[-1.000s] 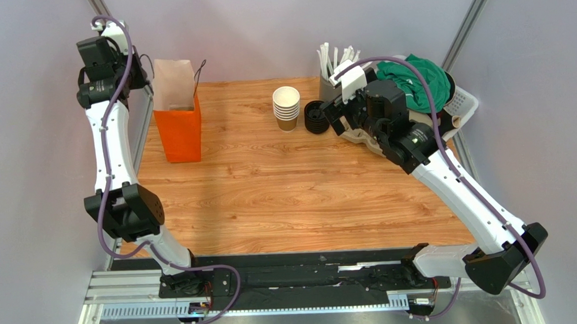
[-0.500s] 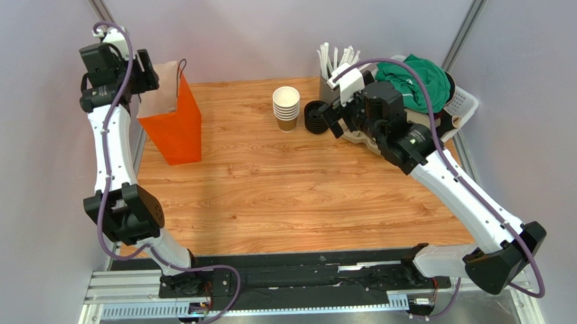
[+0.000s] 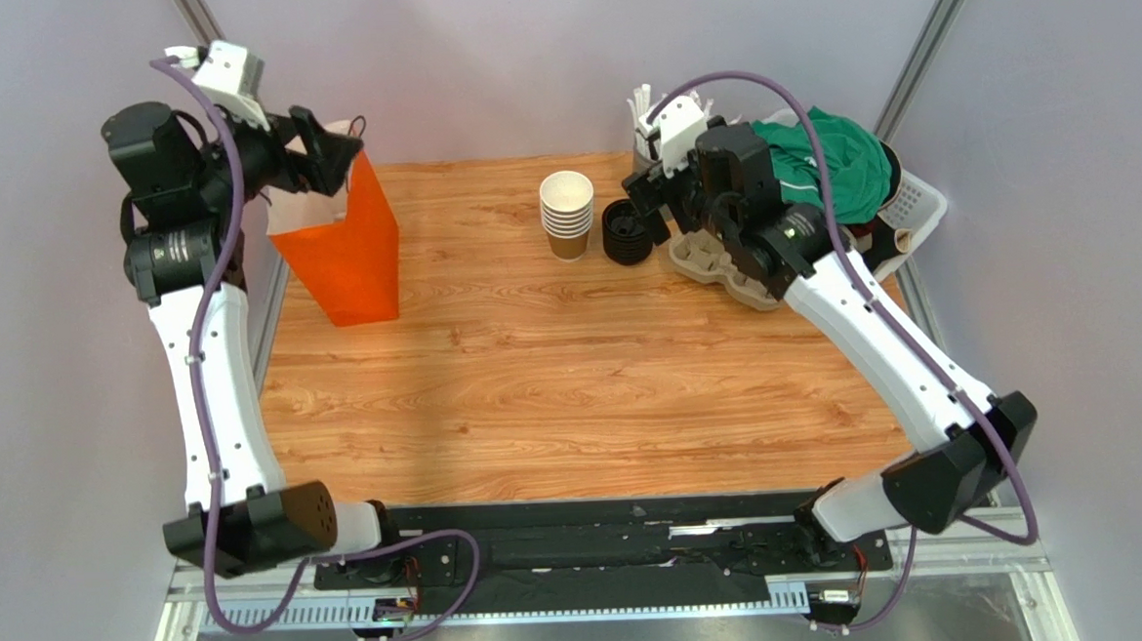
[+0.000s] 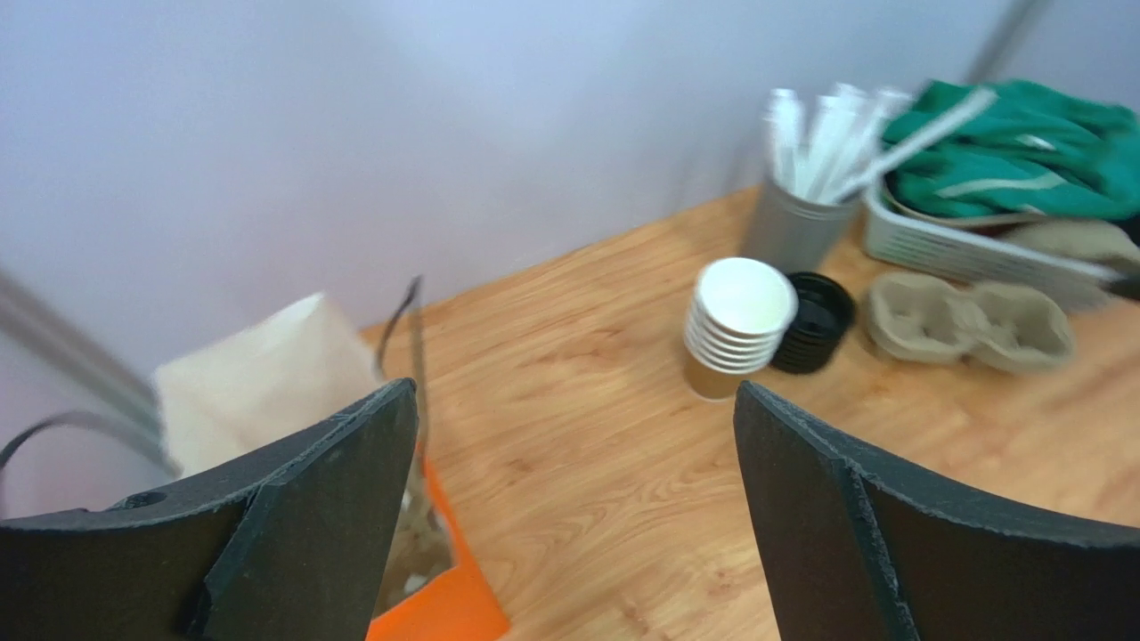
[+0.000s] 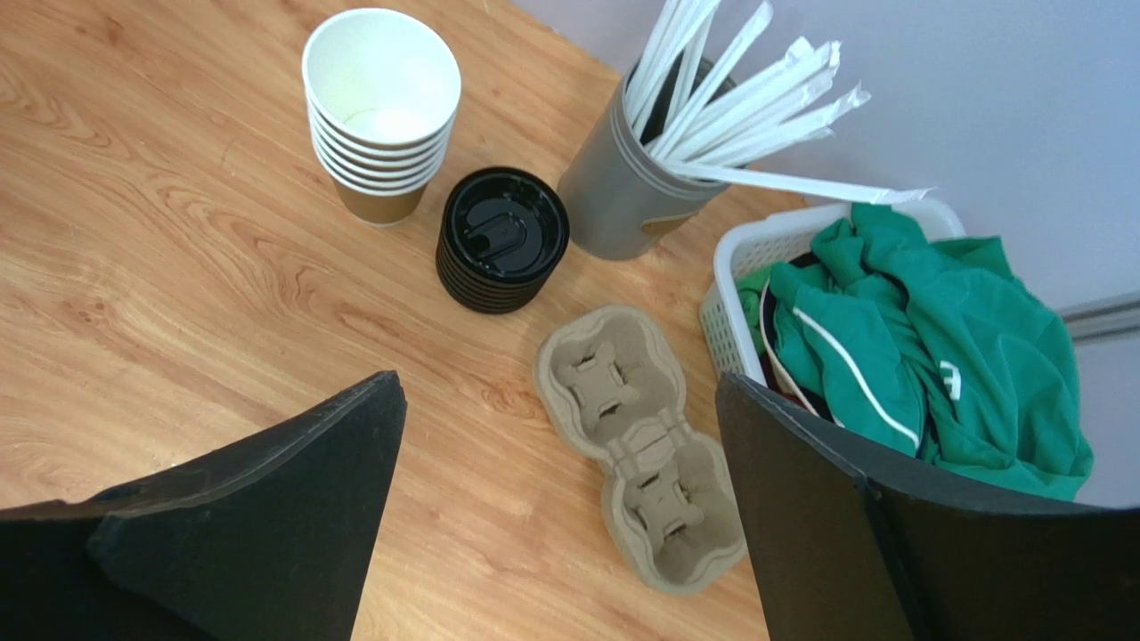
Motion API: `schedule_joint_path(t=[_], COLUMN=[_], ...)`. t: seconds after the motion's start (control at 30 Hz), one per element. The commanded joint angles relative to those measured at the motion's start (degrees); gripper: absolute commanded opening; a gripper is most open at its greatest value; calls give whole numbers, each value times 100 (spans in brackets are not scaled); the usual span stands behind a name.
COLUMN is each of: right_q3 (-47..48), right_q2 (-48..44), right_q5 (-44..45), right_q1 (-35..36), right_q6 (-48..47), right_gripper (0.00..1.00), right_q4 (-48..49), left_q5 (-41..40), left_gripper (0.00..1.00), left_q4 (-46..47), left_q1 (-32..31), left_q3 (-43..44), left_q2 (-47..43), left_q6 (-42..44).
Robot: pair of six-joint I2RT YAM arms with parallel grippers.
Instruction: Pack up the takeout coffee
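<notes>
Since a second ago the left arm has risen and swung its wrist in toward the orange bag (image 3: 351, 259). That bag stood upright then and now leans, its mouth tipped toward the upper left of the overhead view. The left gripper (image 4: 569, 414) was clamped shut then and now stands wide apart with nothing between its fingers. One finger overlaps the bag's pale open top in the wrist view; whether it touches the paper I cannot tell. The right arm has pushed further toward the back of the table (image 3: 566, 380). Its right gripper (image 5: 558, 401) is also spread wide and holds nothing, and it hovers over the wood at the upper right of the overhead view. Under it, in its own wrist view, a stack of lidless paper cups (image 5: 382, 114) sits at upper left. A stack of black lids (image 5: 502, 238) is just beside it, lower and to the right. A grey holder of wrapped straws (image 5: 629, 187) stands just to the right of the lids. A moulded pulp cup carrier (image 5: 640, 448) lies flat at lower centre. At the right edge a white basket (image 5: 729, 307) holds a green garment (image 5: 923, 347). The takeout coffee, a single lidded cup, does not show in any view. The bag's inside is seen only as a dim sliver past the left finger, too unclear to say what lies there.
</notes>
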Motion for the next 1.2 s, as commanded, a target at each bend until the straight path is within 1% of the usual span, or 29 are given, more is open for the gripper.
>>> schedule_joint_path(t=[0.0, 0.03, 0.07, 0.13, 0.17, 0.2, 0.27, 0.3, 0.4, 0.53, 0.63, 0.73, 0.9, 1.17], right_q3=[1007, 1356, 1525, 1938, 2349, 2544, 3079, 3204, 3626, 3908, 3961, 3952, 3943, 3891], right_q2=[614, 867, 1009, 1447, 1607, 1939, 2266, 2555, 3030, 3506, 3779, 3963, 4174, 4438], right_q5=[-205, -232, -258, -355, -364, -390, -416, -417, -460, -566, -733, -917, -1102, -1120], right_q1=[-61, -70, -61, -70, -61, -61, -70, -61, -96, -228, -394, -483, -501, -501], right_q6=[463, 515, 611, 691, 770, 823, 937, 972, 1113, 1394, 1561, 1807, 1983, 2308], right_gripper=[92, 91, 91, 91, 90, 90, 88, 88, 85, 82, 77, 75, 73, 68], right_q4=[-560, -700, -771, -1051, -1140, -1228, -1431, -1466, -1502, -1405, -1195, -967, -667, -140], left_q5=[1194, 1098, 1001, 947, 947, 956, 938, 895, 623, 385, 262, 148, 130, 218], left_gripper=[96, 96, 96, 97, 97, 97, 97, 97, 97, 98, 98, 98, 99, 99], left_q4=[-319, -503, -557, -566, -566, -557, -496, -496, -408, 3, 330, 532, 603, 717], left_q1=[-684, -1086, -1264, -1641, -1731, -1801, -1960, -2012, -2109, -2118, -2118, -2118, -2118, -2118], left_q3=[-470, -601, -881, -1190, -1452, -1585, -1990, -2113, -2596, -3211, -3493, -3634, -3766, -3907], left_q2=[-552, -727, -807, -991, -1018, -1036, -1036, -1010, -861, -650, -676, -746, -878, -773], left_q6=[1062, 1264, 1536, 1679, 1793, 1846, 1995, 2083, 2347, 2471, 2436, 2313, 2277, 2207])
